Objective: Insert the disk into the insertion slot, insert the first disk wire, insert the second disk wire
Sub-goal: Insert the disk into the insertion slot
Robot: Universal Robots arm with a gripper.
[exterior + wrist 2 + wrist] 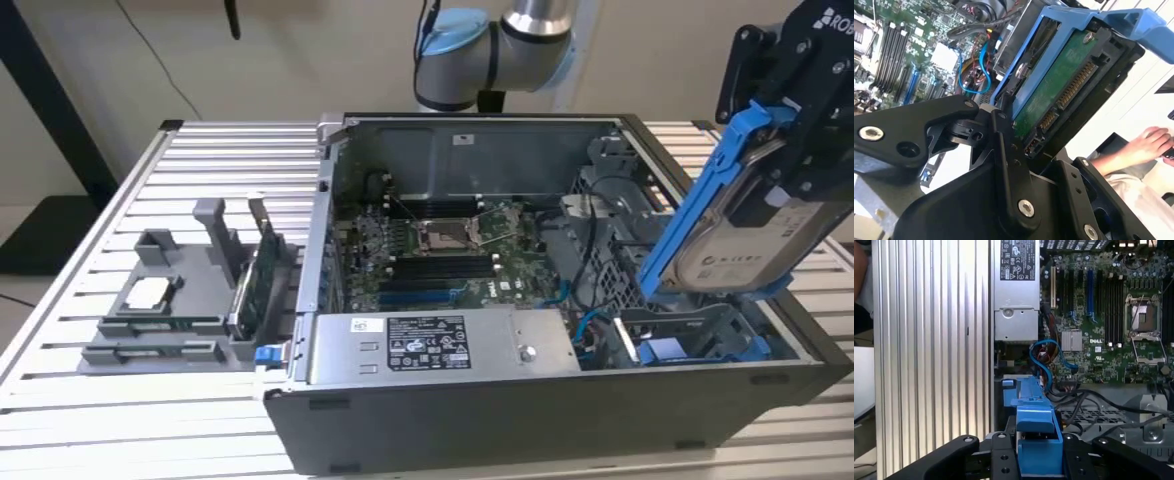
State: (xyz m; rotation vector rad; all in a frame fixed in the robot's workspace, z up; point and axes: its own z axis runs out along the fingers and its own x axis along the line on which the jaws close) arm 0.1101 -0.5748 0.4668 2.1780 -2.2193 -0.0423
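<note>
One disk [742, 255], clamped upright in the gripper [785, 165] above the insertion slot [711, 320] at the exterior view's right, could jam on the cage [617, 285] if lowered askew.

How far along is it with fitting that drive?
Nothing looks finished yet. The black gripper grips the silver-grey hard drive in its blue plastic carrier, upright in the air above the dark grey metal drive cage, so it is not in a slot. Thin blue cables lie loose inside the computer case.
</note>
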